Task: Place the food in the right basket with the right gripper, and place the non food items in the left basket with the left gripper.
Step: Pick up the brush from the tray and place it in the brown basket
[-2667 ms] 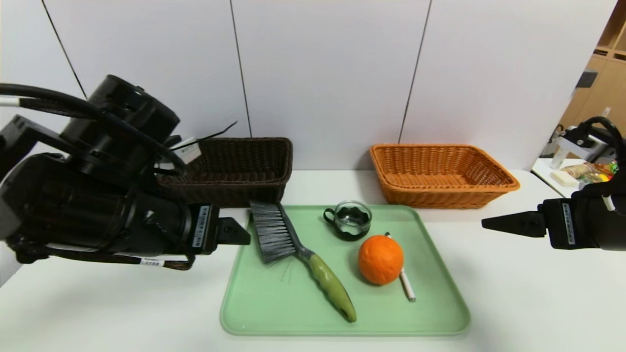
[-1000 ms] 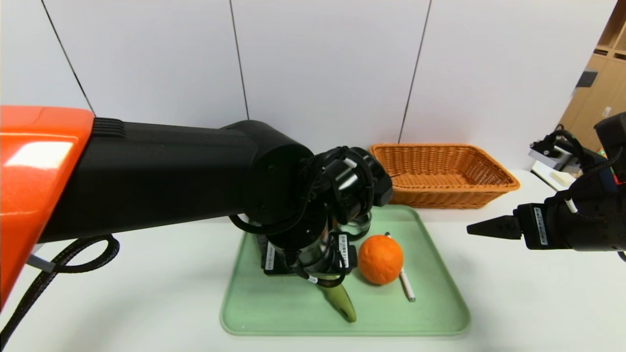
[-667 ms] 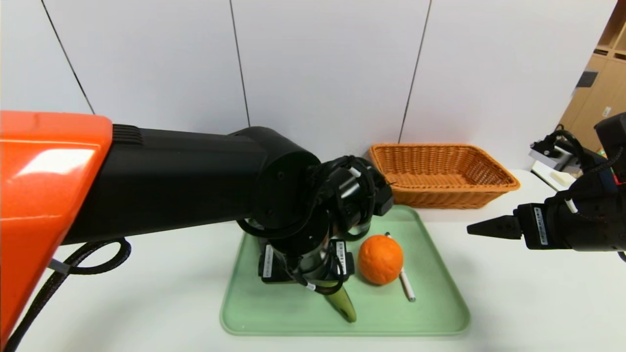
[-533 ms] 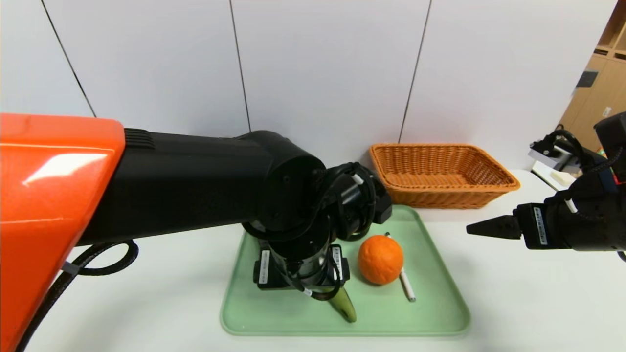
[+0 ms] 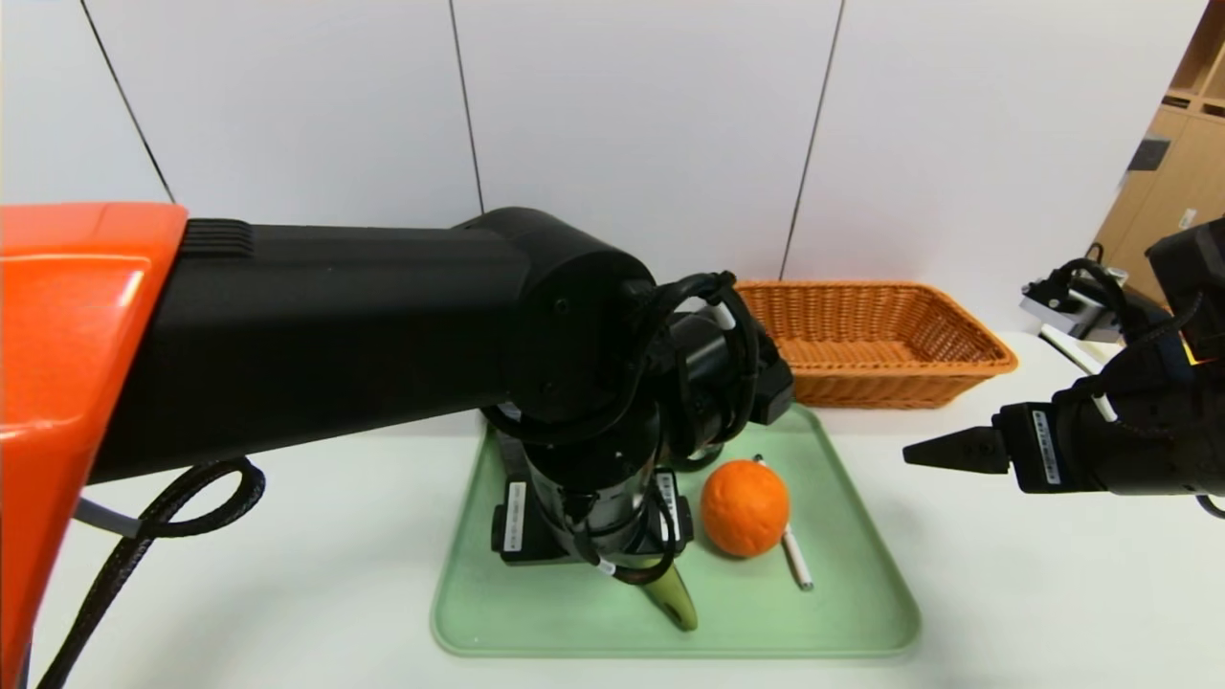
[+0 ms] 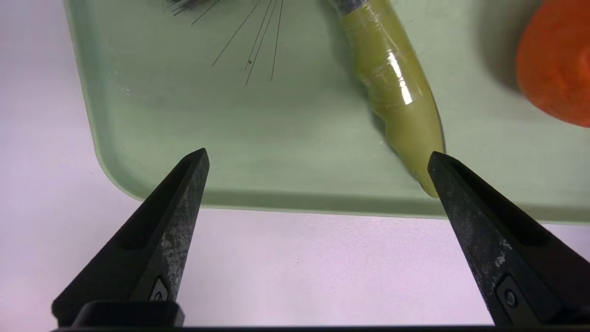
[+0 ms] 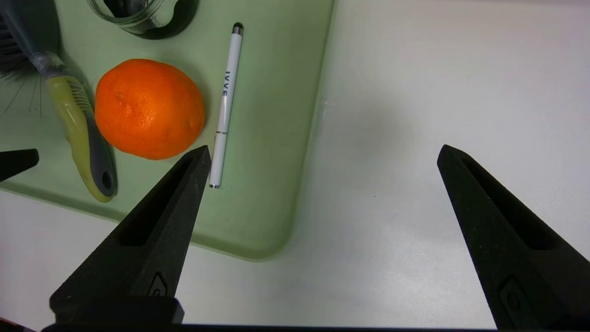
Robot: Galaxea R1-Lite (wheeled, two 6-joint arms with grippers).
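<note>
Head view: your left gripper (image 5: 586, 536) hangs over the tray (image 5: 852, 612), hiding the brush head; orange (image 5: 745, 507) beside the pen (image 5: 795, 560).
Left wrist: jaws wide, empty, bracketing the brush handle (image 6: 396, 106), likely for pickup.
Right wrist: right gripper (image 7: 322, 159) gaping, empty, off-tray.

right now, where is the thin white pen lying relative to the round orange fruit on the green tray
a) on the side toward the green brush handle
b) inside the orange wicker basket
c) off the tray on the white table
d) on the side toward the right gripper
d: the thin white pen lies on the pale green tray beside the round orange fruit, on the side away from the green brush handle and toward the open right gripper.
</note>
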